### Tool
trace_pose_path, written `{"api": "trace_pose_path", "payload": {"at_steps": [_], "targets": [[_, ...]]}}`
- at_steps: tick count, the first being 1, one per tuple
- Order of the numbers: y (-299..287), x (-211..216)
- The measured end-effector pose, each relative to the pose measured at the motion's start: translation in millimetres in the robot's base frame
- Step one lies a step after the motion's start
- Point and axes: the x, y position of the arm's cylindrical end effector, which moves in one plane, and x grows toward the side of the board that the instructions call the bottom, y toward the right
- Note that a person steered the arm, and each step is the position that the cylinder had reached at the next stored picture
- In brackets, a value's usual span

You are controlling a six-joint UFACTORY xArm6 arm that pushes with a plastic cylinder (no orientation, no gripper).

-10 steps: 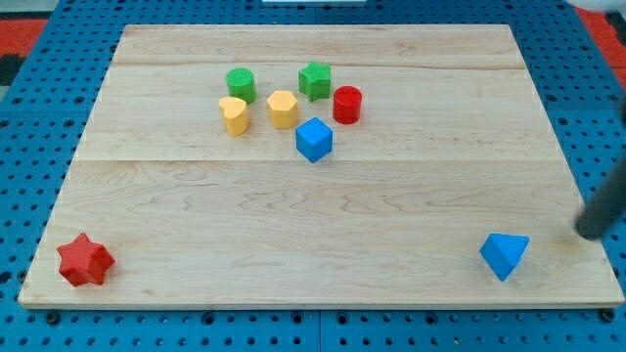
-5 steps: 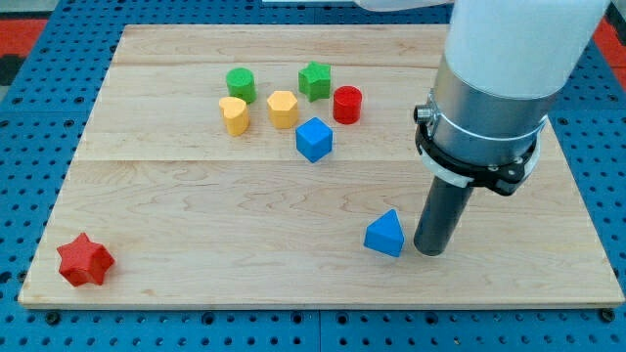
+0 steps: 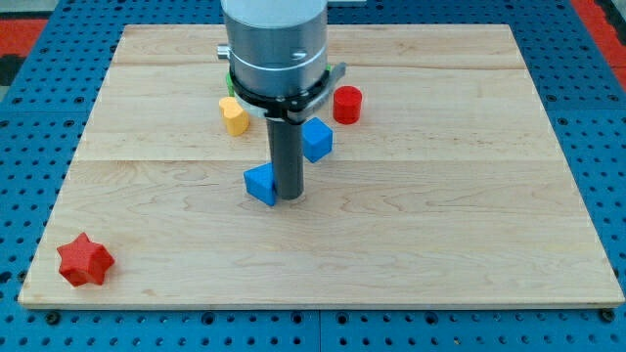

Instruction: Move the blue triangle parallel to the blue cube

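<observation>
The blue triangle lies on the wooden board, left of centre. My tip rests on the board right against the triangle's right side. The blue cube sits just above and to the right of the tip, partly hidden behind the rod. The arm's body covers the blocks behind it.
A yellow block and a red cylinder show on either side of the arm. A sliver of a green block shows at the arm's left edge. A red star lies at the board's bottom left corner.
My tip has pushed the blue triangle from the bottom right of the board leftward and upward to just below and left of the blue cube. The arm now hides the green star and yellow hexagon.
</observation>
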Motion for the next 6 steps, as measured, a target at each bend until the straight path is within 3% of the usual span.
{"api": "trace_pose_path", "payload": {"at_steps": [1,2,3,4,5,6], "targets": [[-22,9],[-59,-29],[-78,-28],[-136,-24],[-168,-49],[-136,-46]]}}
